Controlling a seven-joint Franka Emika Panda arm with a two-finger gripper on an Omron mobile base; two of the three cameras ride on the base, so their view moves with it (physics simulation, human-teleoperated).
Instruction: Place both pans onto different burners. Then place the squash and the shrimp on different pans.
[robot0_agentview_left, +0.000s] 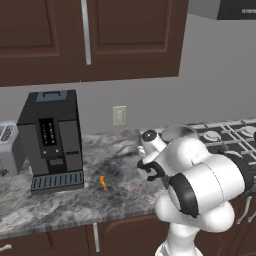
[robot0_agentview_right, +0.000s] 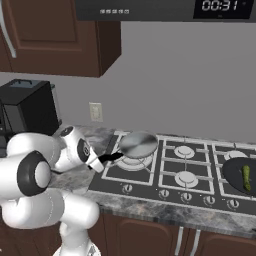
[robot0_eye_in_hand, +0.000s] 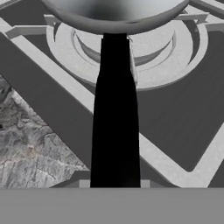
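Kitchen with dark wood cabinets, marbled grey table (robot0_agentview_left: 60, 205), dark gas cooktop (robot0_agentview_right: 200, 167) to the right. Silver pan (robot0_agentview_right: 137, 143) sits above the large burner (robot0_agentview_right: 134, 162) at the cooktop's near-left; in the hand view its black handle (robot0_eye_in_hand: 115, 118) runs straight down the middle toward the camera, bowl over the burner ring. Can't tell if it rests on the grate or is just above it. Gripper (robot0_agentview_right: 96, 164) is at the handle end; jaws are hidden, so grip state can't be told. Black pan (robot0_agentview_right: 242, 175) is on the right-hand burner with the green squash (robot0_agentview_right: 246, 178) in it, so that part looks done. Shrimp (robot0_agentview_left: 103, 183) lies on the table near the coffee machine (robot0_agentview_left: 52, 140), well apart from the cooktop. Left: settle the silver pan, then move the shrimp into it.
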